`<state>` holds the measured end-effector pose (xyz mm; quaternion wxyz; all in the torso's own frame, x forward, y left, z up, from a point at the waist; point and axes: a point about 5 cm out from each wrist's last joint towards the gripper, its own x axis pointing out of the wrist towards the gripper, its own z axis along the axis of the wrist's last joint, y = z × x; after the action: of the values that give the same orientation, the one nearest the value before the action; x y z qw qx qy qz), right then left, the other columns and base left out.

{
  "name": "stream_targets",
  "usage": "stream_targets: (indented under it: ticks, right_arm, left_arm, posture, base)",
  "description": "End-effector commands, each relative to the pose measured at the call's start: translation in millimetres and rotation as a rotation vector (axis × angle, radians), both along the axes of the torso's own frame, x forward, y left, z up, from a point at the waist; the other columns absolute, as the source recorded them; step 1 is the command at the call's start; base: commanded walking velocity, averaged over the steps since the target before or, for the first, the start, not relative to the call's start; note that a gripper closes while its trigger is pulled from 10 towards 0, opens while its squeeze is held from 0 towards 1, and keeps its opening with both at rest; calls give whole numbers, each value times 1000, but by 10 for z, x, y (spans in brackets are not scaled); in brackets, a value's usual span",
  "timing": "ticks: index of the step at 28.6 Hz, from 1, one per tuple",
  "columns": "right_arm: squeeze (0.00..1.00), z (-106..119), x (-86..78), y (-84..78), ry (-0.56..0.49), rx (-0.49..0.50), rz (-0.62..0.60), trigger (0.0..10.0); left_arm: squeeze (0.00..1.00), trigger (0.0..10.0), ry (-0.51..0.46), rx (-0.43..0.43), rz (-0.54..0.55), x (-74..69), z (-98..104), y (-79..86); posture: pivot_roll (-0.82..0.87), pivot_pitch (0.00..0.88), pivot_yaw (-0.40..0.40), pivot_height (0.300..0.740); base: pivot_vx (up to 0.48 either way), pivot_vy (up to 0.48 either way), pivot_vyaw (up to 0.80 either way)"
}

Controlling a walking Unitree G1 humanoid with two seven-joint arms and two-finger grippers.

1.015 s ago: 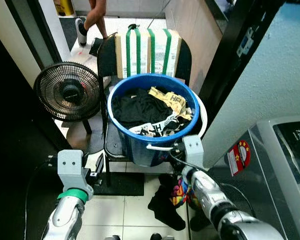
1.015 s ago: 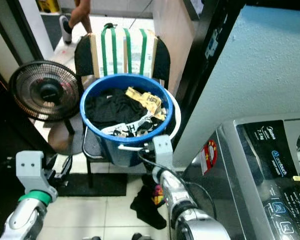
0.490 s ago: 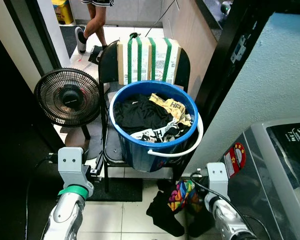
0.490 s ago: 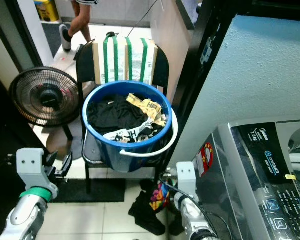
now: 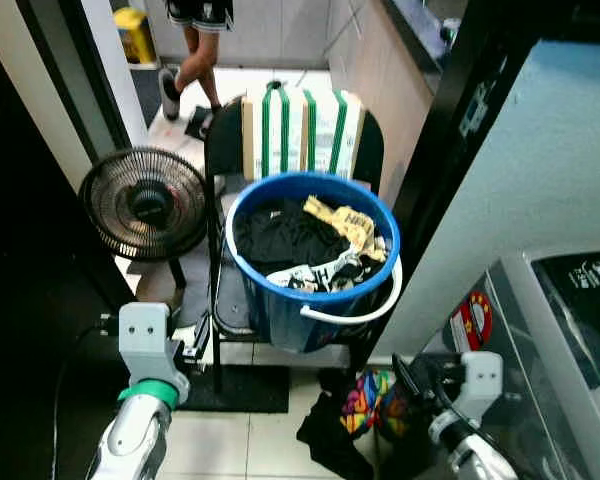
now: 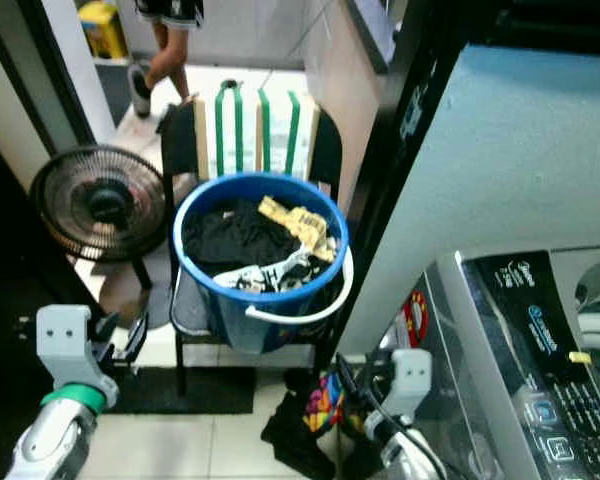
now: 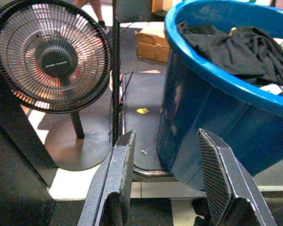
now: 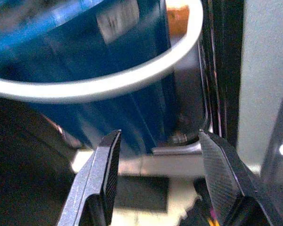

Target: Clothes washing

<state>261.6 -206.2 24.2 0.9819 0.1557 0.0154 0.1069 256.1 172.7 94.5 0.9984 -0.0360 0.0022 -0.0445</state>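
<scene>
A blue bucket (image 5: 280, 300) with a white handle (image 5: 365, 308) stands on a black chair (image 5: 225, 300). It holds black clothes (image 5: 285, 235), a yellow garment (image 5: 348, 222) and a black-and-white piece. More clothes, black and multicoloured (image 5: 365, 400), lie on the tiled floor below the bucket. My left gripper (image 7: 167, 183) is open, low and left of the bucket, its fingers (image 7: 114, 174) pointing at the chair seat. My right gripper (image 8: 155, 179) is open with nothing in it, low and right of the bucket beside the washing machine (image 6: 540, 340), facing the bucket's handle (image 8: 99, 82).
A black floor fan (image 5: 145, 205) stands left of the chair. A carton with green stripes (image 5: 300, 130) leans on the chair back. A person's legs (image 5: 195, 50) show in the doorway behind. A dark mat (image 5: 245, 390) lies under the chair.
My right arm has pulled back from the bucket rim to beside the washer. The bucket handle now hangs lower at the front. The head camera has shifted; the person stands in about the same place.
</scene>
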Motion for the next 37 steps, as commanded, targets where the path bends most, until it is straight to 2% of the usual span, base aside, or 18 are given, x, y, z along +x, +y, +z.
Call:
stream_targets:
  ticks: [1,5,7,10,13,14,15,16,18,22,23,24,25,26,28,32,36,37]
  right_arm:
    - [0,-1,-40,-51,-5,12,17,10000]
    - [0,21,-40,-51,-23,26,63,10000]
    - [0,112,-28,-29,-64,136,141,10000]
    - [0,198,-35,25,-91,192,218,10000]
    - [0,537,-79,182,-194,393,399,10000]
    - [0,537,-79,182,-194,393,399,10000]
    - [0,680,-90,239,-239,446,456,10000]
    - [0,991,-99,328,-343,548,541,10000]
    - [0,1180,-98,380,-407,578,579,10000]
    - [0,1453,39,435,-489,554,505,10000]
    - [0,1519,184,430,-477,489,387,10000]
    - [0,1497,346,405,-447,319,254,10000]
    - [0,1466,426,408,-431,191,210,10000]
    - [0,1466,426,408,-431,191,210,10000]
    - [0,1451,510,419,-423,77,169,10000]
    - [0,1545,541,438,-430,93,140,10000]
    - [0,1909,583,559,-492,103,61,10000]
    - [0,1909,583,559,-492,103,61,10000]
  left_arm:
    - [0,10000,1,9,1,-36,-20,20]
    - [0,10000,0,10,4,-39,-18,29]
    - [0,10000,-4,14,10,-49,-6,50]
    - [0,10000,-7,15,12,-56,3,65]
    - [0,10000,-15,25,7,-75,33,86]
    - [0,10000,-15,25,7,-75,33,86]
    - [0,10000,-20,28,3,-81,49,90]
    - [0,10000,-33,38,-12,-84,91,92]
    - [0,10000,-42,45,-20,-82,121,90]
    - [0,10000,-68,42,-19,-28,231,90]
    - [0,10000,-91,55,-35,15,318,68]
    - [0,10000,-109,97,-66,72,413,26]
    - [0,10000,-131,134,-90,114,490,-15]
    - [0,10000,-131,134,-90,114,490,-15]
    - [0,10000,-159,153,-111,176,603,-77]
    - [0,10000,-164,113,-109,235,690,-124]
    - [0,10000,-217,54,-116,335,821,-227]
    - [0,10000,-217,54,-116,335,821,-227]
  posture:
    - [122,49,43,740]
    - [126,47,39,740]
    - [134,45,35,740]
    - [132,42,36,740]
    - [132,34,45,740]
    - [132,34,45,740]
    - [132,34,45,740]
    - [129,32,50,740]
    - [129,32,50,740]
    - [123,25,55,740]
    - [122,18,52,740]
    - [118,11,54,740]
    - [114,1,57,740]
    - [114,1,57,740]
    - [118,0,55,740]
    - [110,0,48,740]
    - [95,0,35,740]
    - [95,0,35,740]
  base:
    - [0,0,0]
    - [0,0,0]
    - [0,0,0]
    - [0,0,0]
    - [0,0,0]
    - [0,0,0]
    - [0,0,0]
    - [0,0,0]
    - [0,0,0]
    - [0,0,0]
    - [0,0,0]
    - [0,0,0]
    - [0,0,0]
    - [0,0,0]
    - [0,0,0]
    - [0,0,0]
    - [0,0,0]
    - [0,0,0]
